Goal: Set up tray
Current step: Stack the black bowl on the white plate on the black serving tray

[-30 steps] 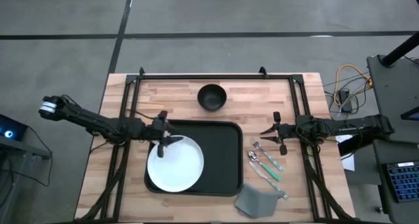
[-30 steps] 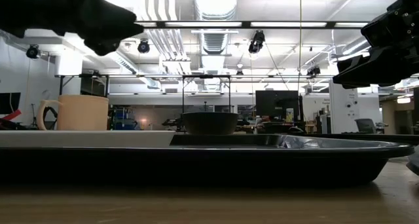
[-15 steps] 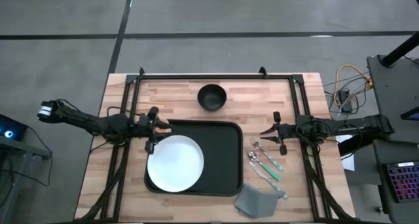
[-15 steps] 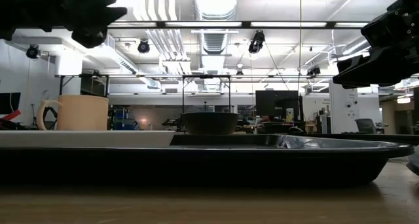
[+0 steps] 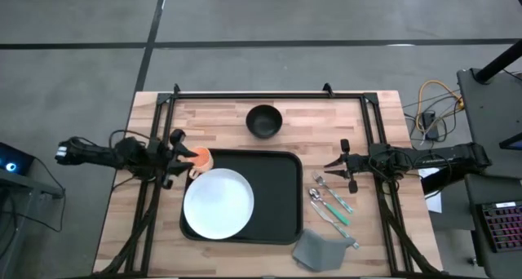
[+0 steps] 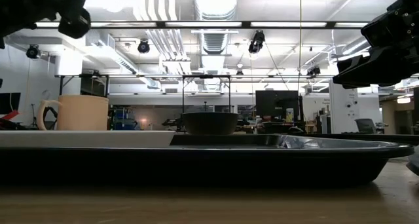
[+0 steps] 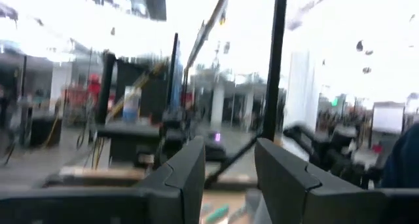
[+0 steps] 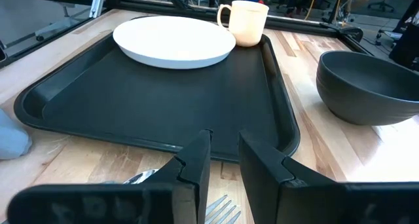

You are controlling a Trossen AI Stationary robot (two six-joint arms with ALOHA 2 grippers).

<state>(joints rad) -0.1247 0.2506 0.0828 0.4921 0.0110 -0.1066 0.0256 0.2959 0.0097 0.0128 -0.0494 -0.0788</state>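
The black tray (image 5: 273, 201) lies flat in the middle of the table, also seen in the right wrist view (image 8: 131, 99). A white plate (image 5: 218, 203) rests on its left half. A peach mug (image 5: 199, 157) stands upright on the tray in its far left corner. My left gripper (image 5: 184, 155) is open just left of the mug with its fingers tipped upward, and nothing lies between them (image 7: 229, 152). My right gripper (image 5: 330, 166) waits off the tray's right edge, slightly open and empty (image 8: 224, 142).
A black bowl (image 5: 264, 121) sits on the table beyond the tray's far edge. A fork, a spoon and a knife with green handles (image 5: 330, 207) lie right of the tray. A grey cloth (image 5: 318, 250) lies near the front edge. Black frame rails (image 5: 163, 132) run along both sides.
My left gripper has drawn back from above the plate's far left rim toward the table's left edge and has tipped its fingers upward. The mug, hidden under it in the high view before, now shows. Plate, tray and mug have stayed in place.
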